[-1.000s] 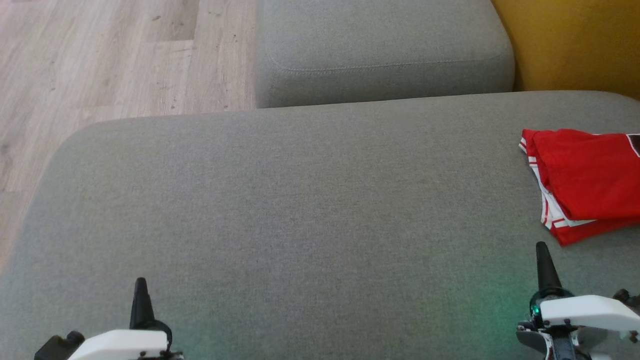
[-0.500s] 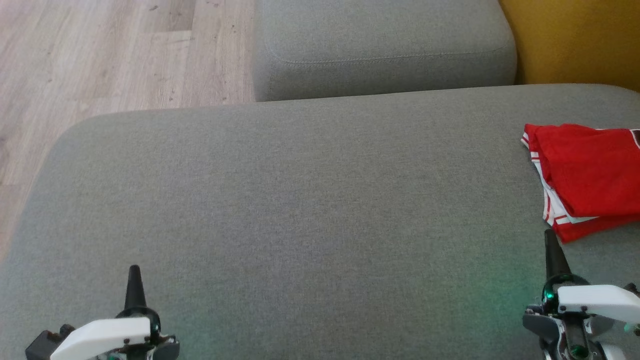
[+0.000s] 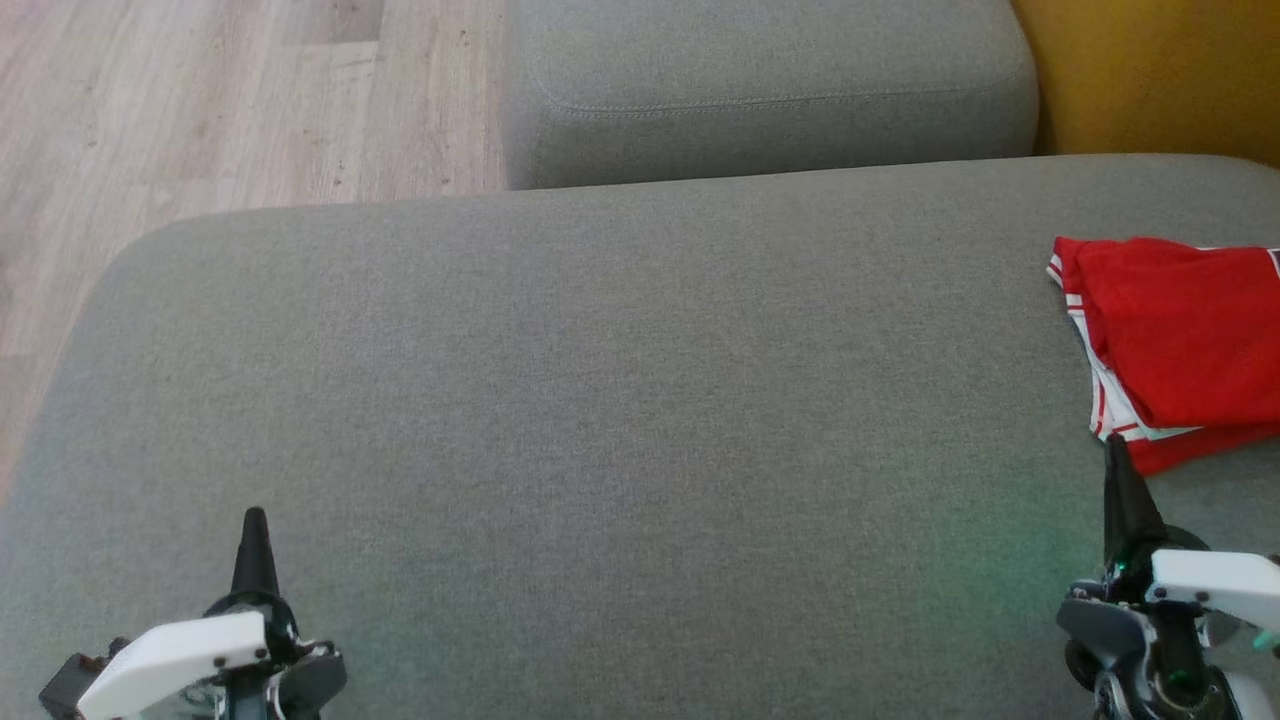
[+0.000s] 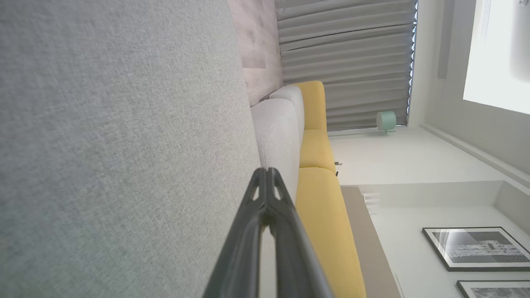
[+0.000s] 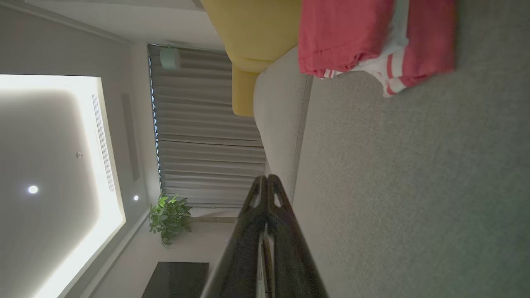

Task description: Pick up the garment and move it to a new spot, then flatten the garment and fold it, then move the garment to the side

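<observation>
- Your right gripper (image 3: 1118, 462) is pinched closed and empty, with its tip near the garment's front edge but not touching it.
- Your left gripper (image 3: 253, 532) is closed as well and holds nothing. It sits well apart, over the bare grey cushion (image 3: 600, 400).
- The red garment (image 3: 1185, 340) lies folded in at least 2 layers at the cushion's right side.
- From this, the fold and the move to the side look done.
- Next, you'd likely only need to back both arms away without snagging that front hem.

Left fingers (image 3: 254, 548) and right fingers (image 3: 1126, 498) have crept forward, the right nearer the garment (image 3: 1185, 330).
</observation>
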